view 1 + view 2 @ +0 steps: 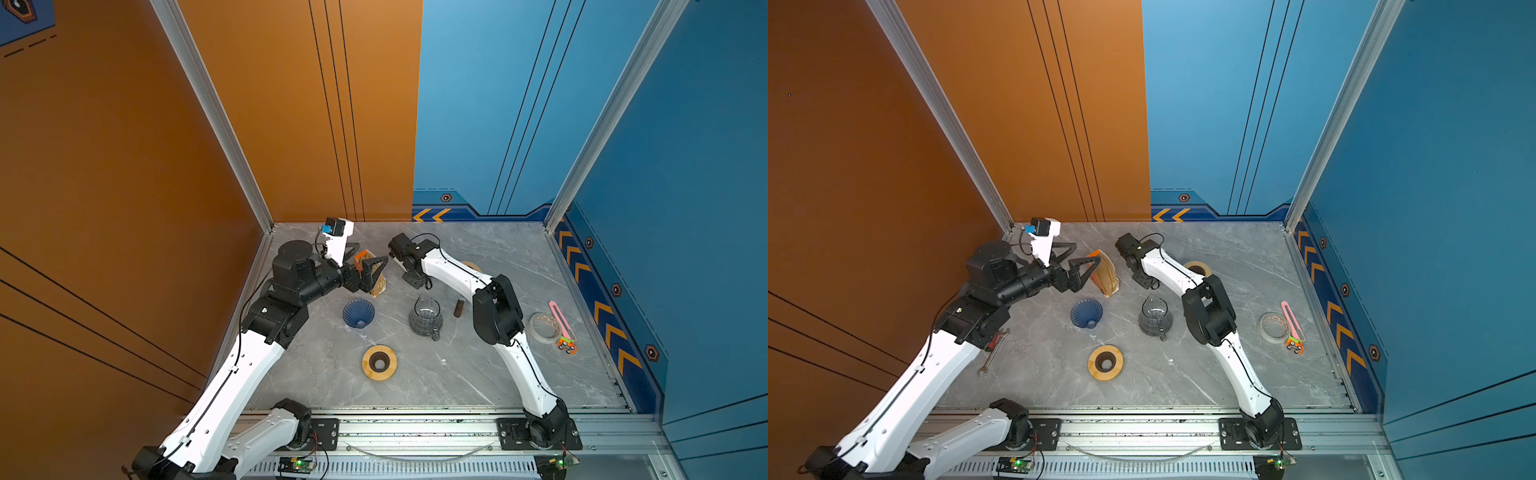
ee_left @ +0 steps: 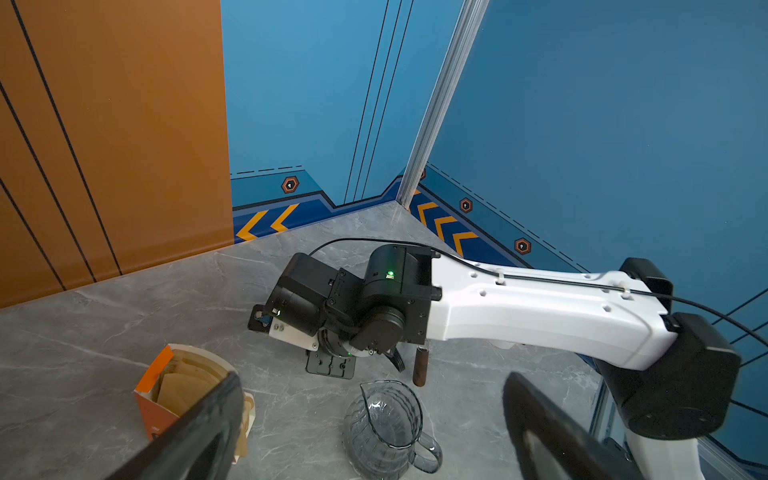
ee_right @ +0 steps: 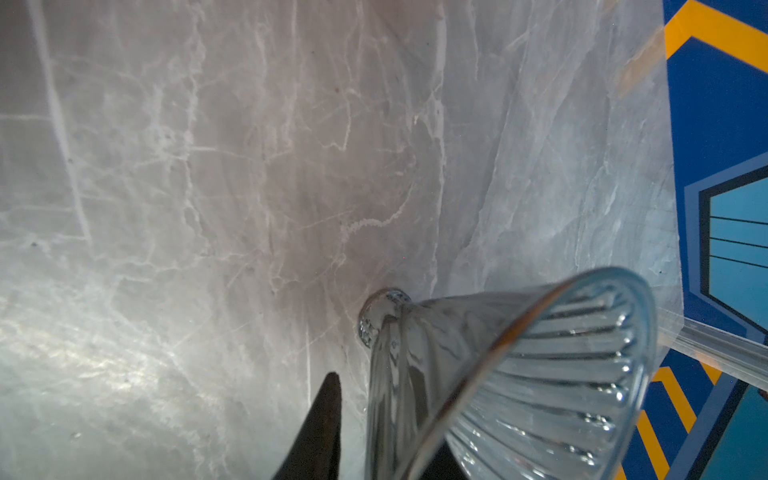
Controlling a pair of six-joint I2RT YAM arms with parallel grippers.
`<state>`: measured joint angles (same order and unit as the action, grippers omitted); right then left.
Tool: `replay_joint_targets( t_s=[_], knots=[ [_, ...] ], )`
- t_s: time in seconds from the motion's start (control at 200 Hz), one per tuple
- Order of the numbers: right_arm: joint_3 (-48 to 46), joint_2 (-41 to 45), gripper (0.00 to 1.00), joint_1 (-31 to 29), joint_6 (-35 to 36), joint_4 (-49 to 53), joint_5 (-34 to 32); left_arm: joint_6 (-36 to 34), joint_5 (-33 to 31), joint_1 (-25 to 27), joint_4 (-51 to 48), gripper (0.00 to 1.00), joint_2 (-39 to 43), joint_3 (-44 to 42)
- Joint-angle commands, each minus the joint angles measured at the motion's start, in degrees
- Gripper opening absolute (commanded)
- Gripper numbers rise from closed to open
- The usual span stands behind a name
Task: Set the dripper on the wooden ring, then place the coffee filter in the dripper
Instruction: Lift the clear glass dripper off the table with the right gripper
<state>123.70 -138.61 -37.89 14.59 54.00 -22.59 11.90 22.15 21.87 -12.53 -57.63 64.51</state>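
Note:
Brown paper coffee filters (image 1: 1106, 276) stand in an open orange box at the back left; the left wrist view shows these filters (image 2: 191, 374) too. My left gripper (image 1: 1088, 251) hangs open beside the box, holding nothing. In both top views the blue ribbed dripper (image 1: 358, 312) lies alone on the table. It is apart from my right gripper (image 1: 415, 280), which points down at the table. In the right wrist view a ribbed glass cone (image 3: 519, 374) sits against that gripper (image 3: 374, 386). One finger (image 3: 328, 415) is outside its wall and a dark shape shows through the glass. Whether it is clamped is unclear.
A glass carafe (image 1: 424, 318) stands mid-table, a wooden ring (image 1: 379, 362) in front of it, a small brown cylinder (image 1: 458, 307) to its right. A tape roll (image 1: 543, 327), pink cutter (image 1: 559, 318) and toy car (image 1: 567, 345) lie far right. A wrench (image 1: 992, 349) lies under the left arm.

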Motion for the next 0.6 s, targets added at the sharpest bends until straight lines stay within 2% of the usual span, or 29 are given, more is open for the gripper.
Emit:
replay_joint_targets(
  t_s=[0.0, 0.32, 0.596],
  knots=[
    [0.3, -0.6, 0.21, -0.3, -0.9, 0.1, -1.3, 0.2, 0.9, 0.3, 1.2, 0.98, 1.1, -0.6],
    [0.3, -0.3, 0.11, -0.8, -0.3, -0.2, -2.5, 0.1, 0.8, 0.3, 1.2, 0.98, 1.4, -0.6],
    [0.4, 0.6, 0.09, -1.2, 0.0, -0.4, -3.8, 0.2, 0.9, 0.2, 1.2, 0.98, 1.6, -0.6]
  ],
)
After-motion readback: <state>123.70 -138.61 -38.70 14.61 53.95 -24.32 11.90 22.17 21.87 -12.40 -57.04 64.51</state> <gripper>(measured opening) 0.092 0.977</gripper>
